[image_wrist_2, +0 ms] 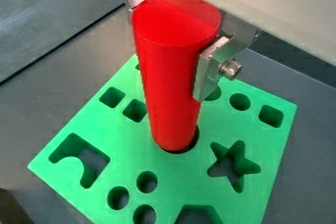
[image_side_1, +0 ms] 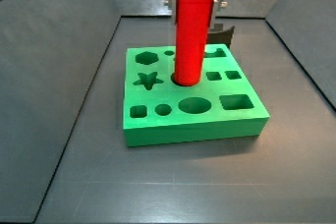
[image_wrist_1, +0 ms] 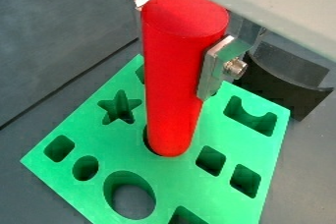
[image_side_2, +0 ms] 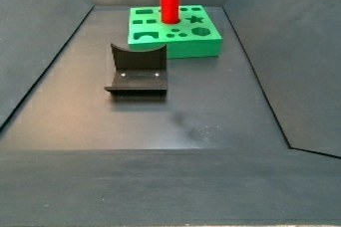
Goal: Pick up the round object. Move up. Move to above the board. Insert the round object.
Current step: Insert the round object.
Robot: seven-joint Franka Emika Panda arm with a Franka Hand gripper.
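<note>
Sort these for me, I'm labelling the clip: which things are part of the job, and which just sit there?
Part of the job:
- red peg, upright, its lower end in a hole
- green board
- gripper, at the peg's top, fingers either side

Just sitting there:
- dark fixture, on the floor beside the board

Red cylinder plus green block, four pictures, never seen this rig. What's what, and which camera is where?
It is one robot arm with a two-finger gripper. Two pictures come from cameras on its wrist, looking down past the gripper; two come from cameras fixed beside the table. The gripper's silver fingers clamp the top of the red peg, which stands upright with its lower end in a round hole near the middle of the green board. The board has other cut-outs: a star, circles, squares. In a side view it lies on the dark floor at the far end, and a dark L-shaped fixture, part of the rig, stands nearer the camera, apart from it.
</note>
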